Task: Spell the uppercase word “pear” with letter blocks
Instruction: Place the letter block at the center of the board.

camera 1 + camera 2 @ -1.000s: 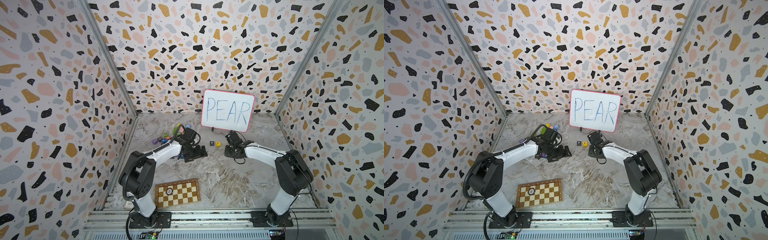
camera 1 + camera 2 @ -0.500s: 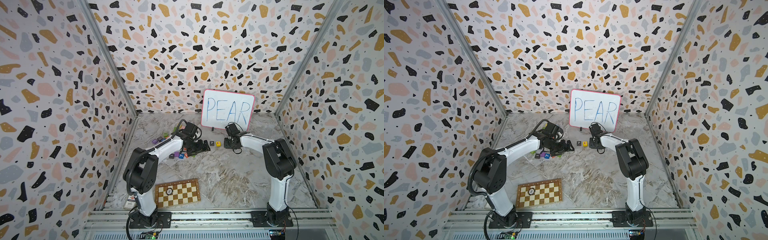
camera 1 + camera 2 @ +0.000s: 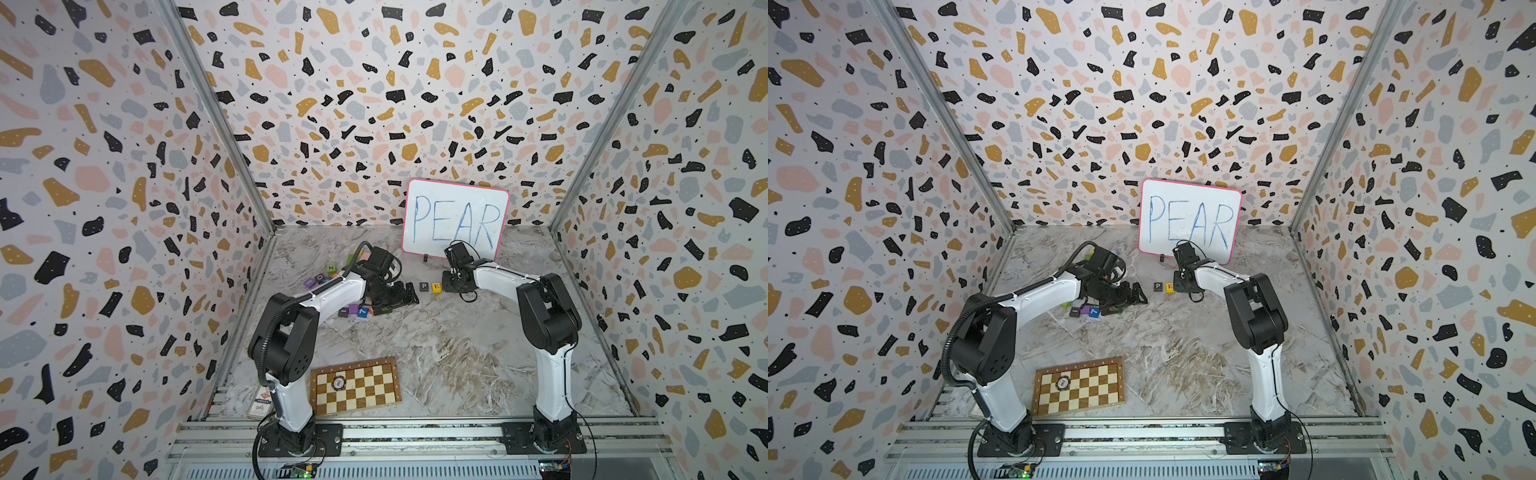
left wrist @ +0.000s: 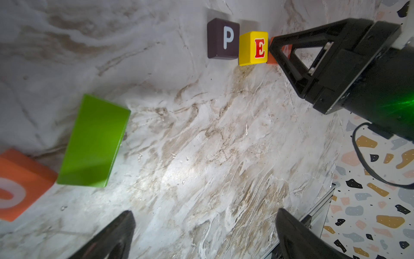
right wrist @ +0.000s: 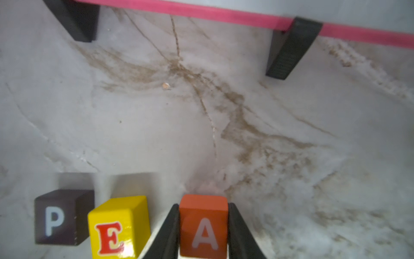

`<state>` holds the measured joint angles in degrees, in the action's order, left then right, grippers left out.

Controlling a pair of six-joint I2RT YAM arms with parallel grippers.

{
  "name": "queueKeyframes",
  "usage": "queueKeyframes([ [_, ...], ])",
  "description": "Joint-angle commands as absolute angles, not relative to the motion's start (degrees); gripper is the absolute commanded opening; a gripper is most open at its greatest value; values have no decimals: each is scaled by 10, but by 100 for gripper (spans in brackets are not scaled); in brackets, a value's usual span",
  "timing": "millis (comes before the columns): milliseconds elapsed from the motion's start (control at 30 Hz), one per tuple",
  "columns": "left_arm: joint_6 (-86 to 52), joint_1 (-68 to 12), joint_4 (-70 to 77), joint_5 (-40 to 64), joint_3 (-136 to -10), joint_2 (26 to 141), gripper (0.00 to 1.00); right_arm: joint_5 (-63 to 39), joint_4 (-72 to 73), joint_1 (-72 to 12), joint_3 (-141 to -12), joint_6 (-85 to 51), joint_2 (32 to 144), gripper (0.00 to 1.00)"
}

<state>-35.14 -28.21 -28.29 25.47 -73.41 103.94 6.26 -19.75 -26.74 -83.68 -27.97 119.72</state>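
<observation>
While your right hand [image 5: 203,233] brings in the third letter, the word stands half built. The blackish P block [image 5: 56,218] and the yellow E block [image 5: 116,226] sit side by side on the marble-patterned counter [image 5: 156,112], in front of the pink-framed whiteboard [image 3: 456,222] that reads PEAR. Your right hand is closed on the orange-red A block [image 5: 202,205], with one finger flat against each side and the letter facing up. The A sits just beside the E, on the side away from the P, with a narrow gap between them. Whether the A already rests on the counter or hangs just above it cannot be told from these views. The step in hand looks like placing the A. The next move probably calls for settling it level with its neighbours, parting the fingers gently, and drawing back without nudging the E. Your left hand [image 4: 205,222] is spread wide and holds nothing. It hovers low over bare counter at the edge of the loose blocks [image 3: 353,309], well short of the row. Near it lie a plain green bar [image 4: 94,141] and an orange block [image 4: 15,183] whose white letter is cut off at the frame edge. That could be the R block, but the letter cannot be read, and no R shows clearly anywhere.
</observation>
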Motion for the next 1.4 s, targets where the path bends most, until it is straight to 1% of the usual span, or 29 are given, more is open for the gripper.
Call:
queueKeyframes([
  [0, -351, -279, -274, 261, -723, 1030, 98, 72, -221, -278, -838, -275, 1183, 31],
  [1367, -377, -276, -252, 254, -690, 1013, 99, 55, -204, -286, -818, -289, 1167, 32],
])
